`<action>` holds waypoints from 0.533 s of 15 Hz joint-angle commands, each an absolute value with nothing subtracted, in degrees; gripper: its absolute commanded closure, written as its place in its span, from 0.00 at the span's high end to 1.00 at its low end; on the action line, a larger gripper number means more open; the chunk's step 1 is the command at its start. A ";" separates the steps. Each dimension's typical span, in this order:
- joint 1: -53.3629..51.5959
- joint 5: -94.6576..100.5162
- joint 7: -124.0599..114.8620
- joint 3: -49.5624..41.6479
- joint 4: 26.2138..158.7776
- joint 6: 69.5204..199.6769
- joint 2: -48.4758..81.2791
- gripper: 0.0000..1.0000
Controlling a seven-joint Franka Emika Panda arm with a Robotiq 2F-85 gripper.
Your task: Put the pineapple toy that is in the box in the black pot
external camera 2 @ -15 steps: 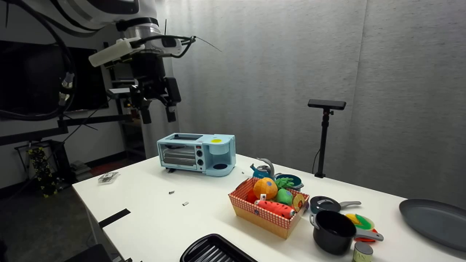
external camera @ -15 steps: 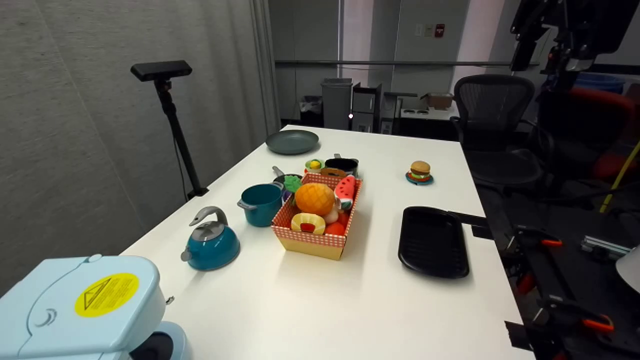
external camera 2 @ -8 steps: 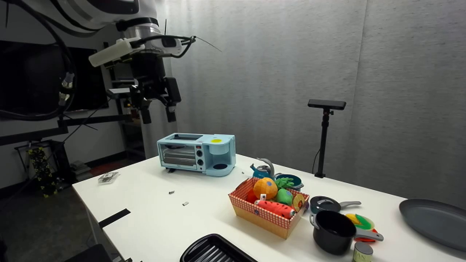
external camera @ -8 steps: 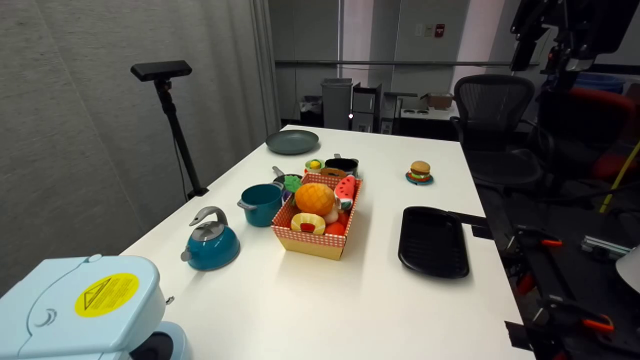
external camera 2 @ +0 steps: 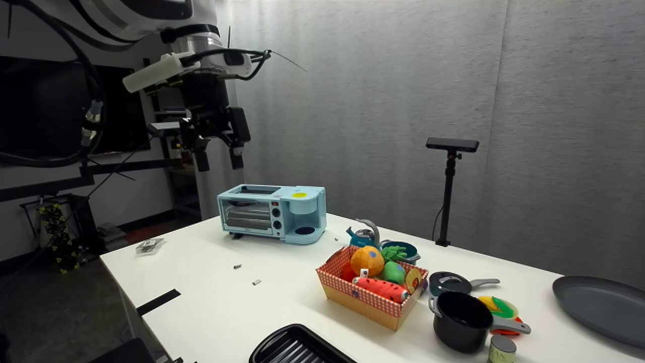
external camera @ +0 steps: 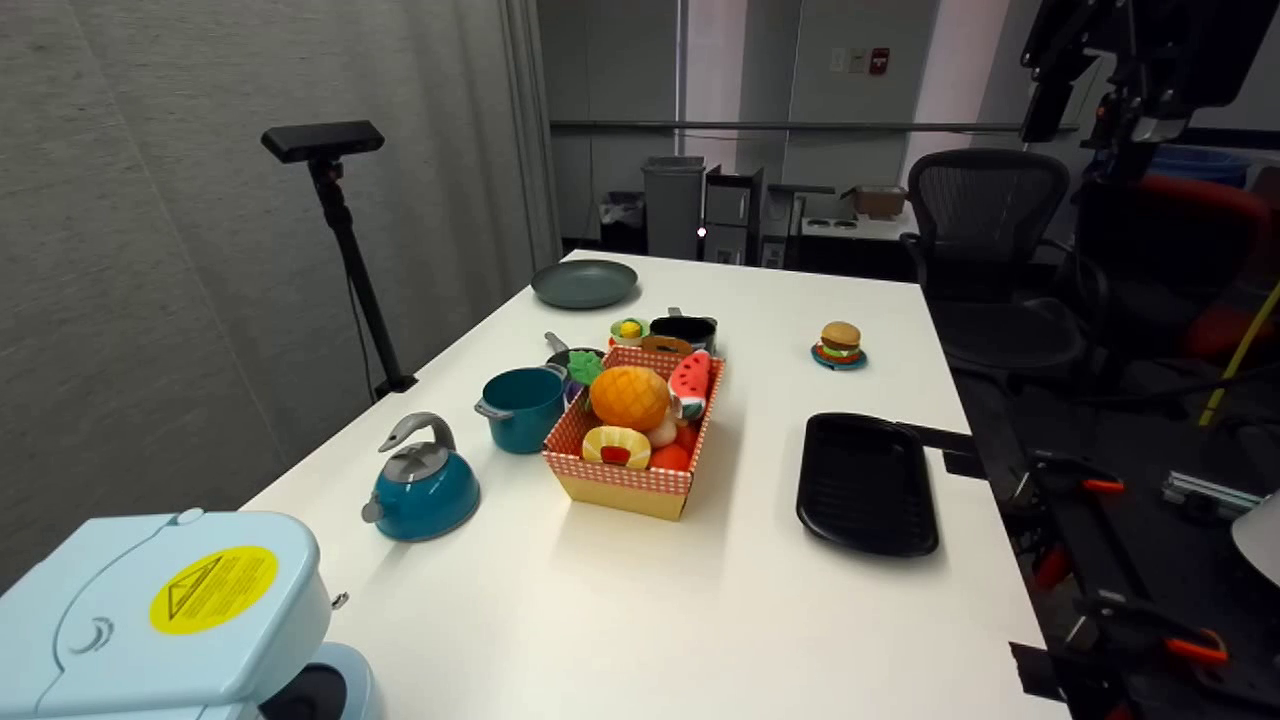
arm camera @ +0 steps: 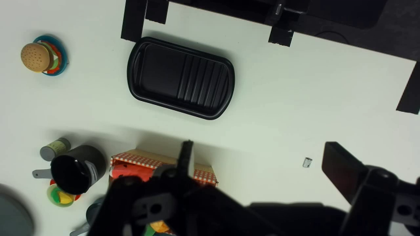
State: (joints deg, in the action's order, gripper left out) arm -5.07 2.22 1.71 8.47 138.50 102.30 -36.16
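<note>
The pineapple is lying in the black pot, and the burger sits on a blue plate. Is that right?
Not quite: the pineapple lies in the box, not in the black pot, as both exterior views show. The burger does sit on a blue plate.

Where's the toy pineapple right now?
In an exterior view, the pineapple toy sits in the checked box near the picture's middle, with the watermelon toy to its right and a yellow slice just below.
</note>
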 commanded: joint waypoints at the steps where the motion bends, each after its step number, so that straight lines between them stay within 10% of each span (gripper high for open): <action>1: -5.94 2.64 1.28 7.79 138.35 102.12 -36.04 1.00; 8: -6.03 2.62 1.32 7.91 138.13 102.20 -35.33 1.00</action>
State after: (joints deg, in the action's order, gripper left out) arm -5.08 2.22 1.71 8.46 138.50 102.30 -35.86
